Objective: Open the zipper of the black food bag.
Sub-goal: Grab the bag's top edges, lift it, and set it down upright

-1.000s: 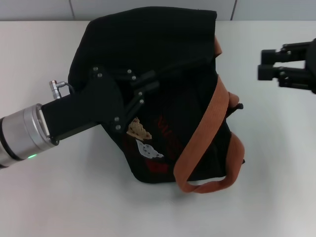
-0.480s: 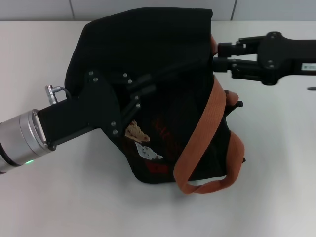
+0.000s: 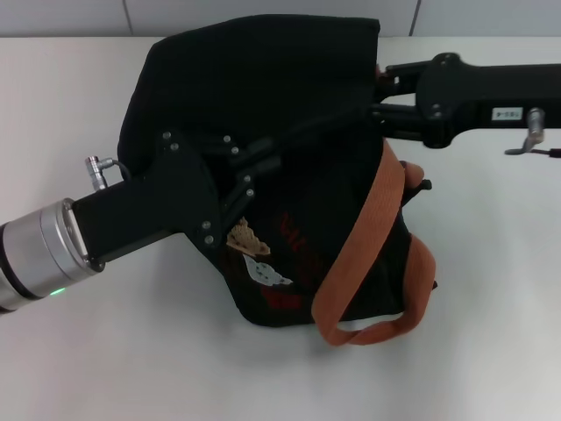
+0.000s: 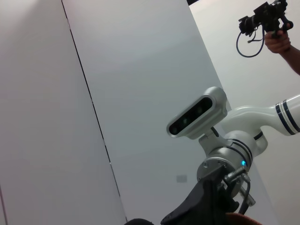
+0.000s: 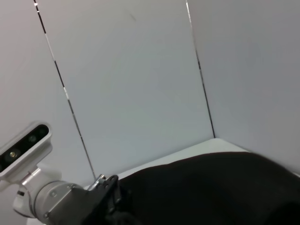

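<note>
Black fabric fills the middle of the head view: the black food bag (image 3: 263, 114) lies slumped on its side on the white surface (image 3: 491, 351), its orange-brown webbing handles (image 3: 372, 254) trailing toward the near right corner and the tan bear patch (image 3: 248, 237) facing up; the left hand (image 3: 263, 158) reaches in from the near left and presses onto the cloth just above that patch, its fingers lost against the black, so I cannot tell whether they are pinched on anything; the right hand (image 3: 381, 92) comes in from the right at the bag's far right edge, beside the upper handle, and its fingers are part open; the zipper itself and its silver pull do not show in any view; judging by this, the bag looks unopened, both hands are only at the stage of bracing and reaching, and finding the pull and drawing it along all remain.
</note>
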You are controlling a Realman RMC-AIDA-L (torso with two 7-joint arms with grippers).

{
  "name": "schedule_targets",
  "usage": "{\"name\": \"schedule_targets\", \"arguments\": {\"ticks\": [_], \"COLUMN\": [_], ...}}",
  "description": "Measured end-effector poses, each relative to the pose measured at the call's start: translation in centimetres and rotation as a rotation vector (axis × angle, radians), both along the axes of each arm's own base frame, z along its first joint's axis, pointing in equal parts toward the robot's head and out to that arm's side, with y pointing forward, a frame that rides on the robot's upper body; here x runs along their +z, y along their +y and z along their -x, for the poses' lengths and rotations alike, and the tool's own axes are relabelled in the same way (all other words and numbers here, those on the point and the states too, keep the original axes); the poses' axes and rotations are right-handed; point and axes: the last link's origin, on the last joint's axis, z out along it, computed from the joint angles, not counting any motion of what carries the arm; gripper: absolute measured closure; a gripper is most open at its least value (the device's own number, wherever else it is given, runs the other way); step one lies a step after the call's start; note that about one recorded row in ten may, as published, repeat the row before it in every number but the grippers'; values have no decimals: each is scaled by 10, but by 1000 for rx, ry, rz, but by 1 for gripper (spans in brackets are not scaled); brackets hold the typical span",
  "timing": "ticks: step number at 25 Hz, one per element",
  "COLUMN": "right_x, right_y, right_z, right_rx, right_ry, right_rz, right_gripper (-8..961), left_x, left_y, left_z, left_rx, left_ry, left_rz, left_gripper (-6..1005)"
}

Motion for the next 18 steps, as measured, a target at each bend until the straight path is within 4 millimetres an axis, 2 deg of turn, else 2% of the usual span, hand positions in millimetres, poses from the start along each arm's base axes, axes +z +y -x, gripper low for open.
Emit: {"name": "schedule_targets", "arguments": {"ticks": [6, 11, 18], "right_x": [-12, -11, -9], "right_y": [1, 1, -1], "right_z": [2, 0, -6], "right_rx": [-4, -17, -21], "right_ry": [-22, -2, 0], "right_rz": [12, -1, -18], "right_gripper": [575, 761, 851], "left_x": [-2, -2, -1], "left_y": [-1, -2, -2], "left_z": [0, 1, 2], "left_rx": [-5, 0, 5], "left_ry": [6, 5, 2], "left_rz": [8, 7, 2], "left_gripper": [909, 909, 909]}}
